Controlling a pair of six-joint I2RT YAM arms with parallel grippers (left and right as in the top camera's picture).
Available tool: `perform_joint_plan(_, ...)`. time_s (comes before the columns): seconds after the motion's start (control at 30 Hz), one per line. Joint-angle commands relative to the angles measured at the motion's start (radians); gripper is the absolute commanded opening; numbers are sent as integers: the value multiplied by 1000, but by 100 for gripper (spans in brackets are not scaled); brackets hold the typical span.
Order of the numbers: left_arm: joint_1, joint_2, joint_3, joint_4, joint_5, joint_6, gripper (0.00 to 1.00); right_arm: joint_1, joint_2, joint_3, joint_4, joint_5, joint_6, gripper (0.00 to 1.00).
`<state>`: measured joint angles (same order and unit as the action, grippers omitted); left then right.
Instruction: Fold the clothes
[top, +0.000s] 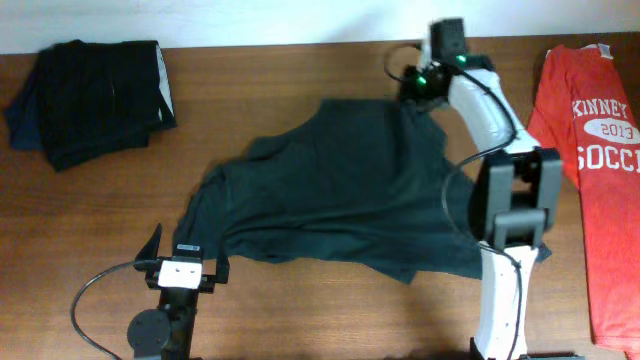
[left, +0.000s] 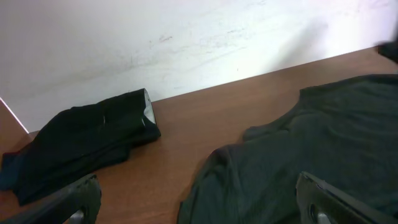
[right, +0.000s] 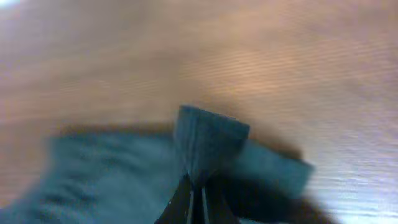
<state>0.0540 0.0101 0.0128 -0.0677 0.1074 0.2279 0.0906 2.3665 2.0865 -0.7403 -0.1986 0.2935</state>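
Observation:
The dark green-black T-shirt lies crumpled and spread out on the middle of the wooden table, with no print showing. My right gripper is at its far right corner. In the right wrist view that gripper is shut on a pinched-up fold of the shirt. My left gripper sits near the shirt's front left edge. It is open, its fingers wide apart over the shirt's edge and bare wood, holding nothing.
A pile of dark folded clothes lies at the far left corner and also shows in the left wrist view. A red T-shirt with white print lies flat along the right edge. A white wall runs behind the table.

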Motion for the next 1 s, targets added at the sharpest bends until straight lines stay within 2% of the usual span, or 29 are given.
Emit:
perform_joint_plan(0.0, 5, -5, -4, -4, 0, -2, 99, 111, -8, 288, 24, -21, 23, 4)
perform_joint_plan(0.03, 5, -5, -4, -4, 0, -2, 99, 130, -8, 352, 22, -14, 23, 4)
perform_joint_plan(0.07, 5, -5, -4, -4, 0, -2, 99, 154, -8, 440, 15, -1, 22, 16)
perform_joint_plan(0.13, 5, -5, -4, -4, 0, -2, 99, 161, -8, 482, 0, 9, 16, 56)
perform_joint_plan(0.17, 5, -5, -4, -4, 1, -2, 99, 158, -8, 488, -32, 9, -1, 88)
perform_joint_plan(0.2, 5, -5, -4, -4, 4, -2, 99, 149, -8, 488, -85, 12, -9, 99)
perform_joint_plan(0.37, 5, -5, -4, 5, 51, -2, 99, 55, -72, 490, -451, 23, -15, 99)
perform_joint_plan(0.43, 5, -5, -3, 86, 290, -2, 99, 11, -164, 490, -614, 31, -16, 99)
perform_joint_plan(0.5, 5, -5, 8, 132, 368, -3, 99, 0, -225, 490, -695, 66, -15, 99)
perform_joint_plan(0.57, 5, 6, 55, 130, 376, -3, 99, 1, -282, 490, -773, 79, -15, 99)
perform_joint_plan(0.6, 5, 64, 138, 121, 389, -2, 99, 3, -323, 490, -856, 80, -15, 99)
perform_joint_plan(0.67, 5, 348, 407, -64, 403, 14, 99, 3, -357, 490, -930, 80, -6, 99)
perform_joint_plan(0.73, 5, 496, 548, -187, 402, 40, 99, 3, -372, 490, -946, 80, 1, 99)
perform_joint_plan(0.8, 5, 715, 787, -402, 393, 63, 99, 10, -411, 479, -959, 80, 0, 99)
perform_joint_plan(0.9, 6, 925, 1024, -586, 366, 62, 99, 47, -481, 438, -959, 126, 0, 99)
perform_joint_plan(0.97, 7, 1047, 1141, -693, 304, 61, 99, 98, -569, 337, -959, 181, 22, 98)
